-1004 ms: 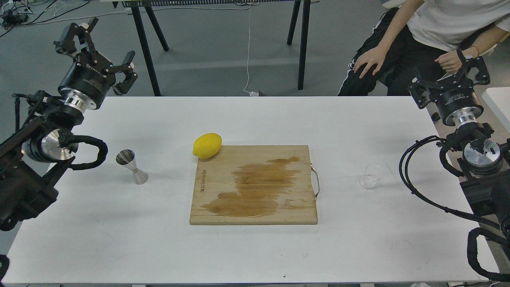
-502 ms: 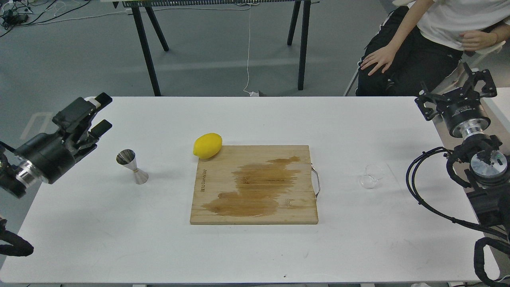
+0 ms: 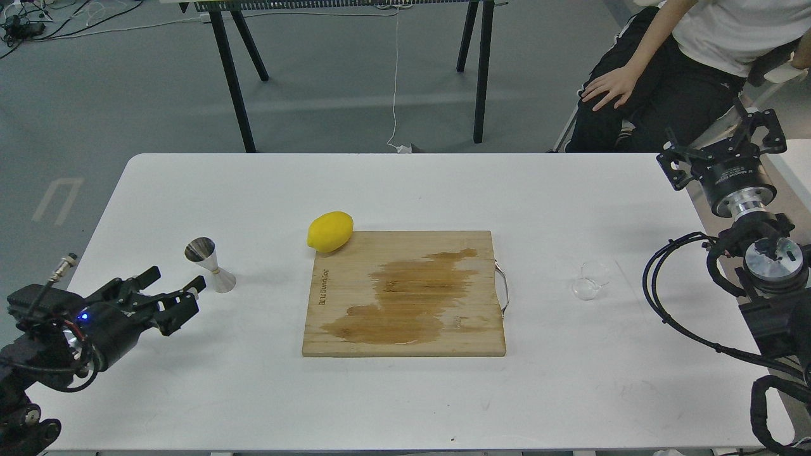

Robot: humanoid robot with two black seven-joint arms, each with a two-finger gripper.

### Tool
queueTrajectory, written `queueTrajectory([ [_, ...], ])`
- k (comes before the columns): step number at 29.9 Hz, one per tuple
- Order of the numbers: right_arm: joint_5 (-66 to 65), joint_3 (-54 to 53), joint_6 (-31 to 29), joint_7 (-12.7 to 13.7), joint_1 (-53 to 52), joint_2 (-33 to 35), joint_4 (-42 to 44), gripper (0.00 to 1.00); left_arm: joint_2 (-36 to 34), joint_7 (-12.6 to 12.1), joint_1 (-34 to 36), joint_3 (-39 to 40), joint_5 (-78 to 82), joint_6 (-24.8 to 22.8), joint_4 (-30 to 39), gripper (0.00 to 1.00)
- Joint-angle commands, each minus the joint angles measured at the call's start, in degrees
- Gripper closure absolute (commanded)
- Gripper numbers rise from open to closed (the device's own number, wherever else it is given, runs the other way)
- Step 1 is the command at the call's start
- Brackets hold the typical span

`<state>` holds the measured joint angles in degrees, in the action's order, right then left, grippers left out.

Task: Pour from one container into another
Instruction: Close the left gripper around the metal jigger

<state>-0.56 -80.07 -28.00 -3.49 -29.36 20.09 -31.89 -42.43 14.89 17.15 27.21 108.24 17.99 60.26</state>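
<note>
While the clear glass cup [image 3: 589,280] sits on the right side of the white desk [image 3: 405,405], just right of the wooden cutting board [image 3: 405,294], nothing touches it. Well apart from it, on the left of the desk, the metal jigger [image 3: 209,266] stands upright on one cone. A yellow lemon [image 3: 329,231] rests at the board's far left corner, and a dark wet stain spreads over the board's middle. Low over the desk's near left, the left gripper [image 3: 180,297] points toward the jigger with its fingers spread and empty, just short of it. At the far right edge, the right gripper [image 3: 722,142] hangs raised, fingers wide apart and holding nothing. A seated person [image 3: 697,57] is beyond the far right corner.
</note>
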Motion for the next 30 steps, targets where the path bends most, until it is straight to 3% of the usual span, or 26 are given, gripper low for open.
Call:
queueTrajectory([
  [1,0.03,0.01,0.00,0.06,-0.09,0.38,0.16,0.00,3.93,-0.30,0.34,0.48,6.45,0.03,-6.19,0.10],
  [8,0.03,-0.08,0.00,-0.03,0.44,0.65,0.25,0.00,10.87,0.32,3.68,0.39,6.36,0.20,-16.92,0.15],
  [14,0.03,-0.17,0.00,-0.03,0.44,0.91,0.16,0.00,17.11,-0.12,6.93,-0.23,6.54,6.09,-25.19,0.25],
  [21,0.03,-0.17,0.00,-0.03,0.44,0.82,0.16,0.00,17.47,0.05,6.85,-0.23,6.36,6.35,-25.46,0.31],
  [25,0.03,-0.17,0.00,-0.03,0.44,0.91,0.16,0.00,18.61,-0.03,6.93,-0.14,6.36,6.35,-25.46,0.47],
  [30,-0.06,-0.08,0.00,-0.03,0.44,0.91,0.07,0.00,19.14,-0.12,7.11,-0.05,6.36,6.35,-25.46,0.54],
])
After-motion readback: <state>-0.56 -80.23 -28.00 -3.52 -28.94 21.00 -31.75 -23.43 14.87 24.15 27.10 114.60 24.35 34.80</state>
